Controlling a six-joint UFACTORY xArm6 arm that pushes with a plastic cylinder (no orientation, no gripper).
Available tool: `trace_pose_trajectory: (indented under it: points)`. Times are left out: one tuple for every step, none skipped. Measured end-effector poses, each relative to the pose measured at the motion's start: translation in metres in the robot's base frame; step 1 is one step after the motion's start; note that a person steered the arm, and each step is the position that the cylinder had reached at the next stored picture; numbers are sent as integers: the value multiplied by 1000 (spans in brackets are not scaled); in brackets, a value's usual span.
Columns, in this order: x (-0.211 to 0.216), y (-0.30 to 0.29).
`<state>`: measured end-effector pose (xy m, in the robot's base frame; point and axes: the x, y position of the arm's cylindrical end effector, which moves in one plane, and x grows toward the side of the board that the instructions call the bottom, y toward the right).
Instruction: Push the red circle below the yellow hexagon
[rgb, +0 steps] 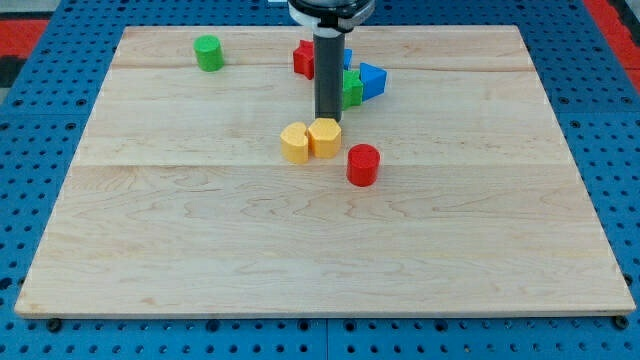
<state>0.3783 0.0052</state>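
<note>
1. Here is the pale wooden board (200, 250), lying on a blue pegboard table (40, 120) that shows around all its edges.
2. The dark straight rod (328, 80) comes down from the view's top, and my tip (328, 120) sits right at the top edge of the yellow hexagon block (325, 137); contact looks likely, though I cannot tell for sure.
3. There are no jaws on this arm: the rod ends plain and carries nothing.
4. Just beside the yellow hexagon, touching it on the view's left, sits a second yellow block (295, 143); its rounded, lobed shape is hard to name.
5. The red circle block (362, 165) stands upright, a short cylinder, near the yellow hexagon on its lower right side, with a small gap between them.
6. So the red circle is lower and to the view's right of the hexagon, not straight beneath it.
7. Behind the rod, a cluster: a red block (303, 60) peeks out on the rod's left, a green block (352, 90) on its right, and a blue block (372, 80) touches that green one; the rod hides their full shapes.
8. Far off at the view's upper left, a green cylinder block (208, 53) stands alone, well apart from everything.
</note>
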Motion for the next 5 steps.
trace_pose_trajectory:
  points:
    - [-2, 15]
    - [-4, 88]
    - [28, 122]
    - [48, 112]
    - [81, 99]
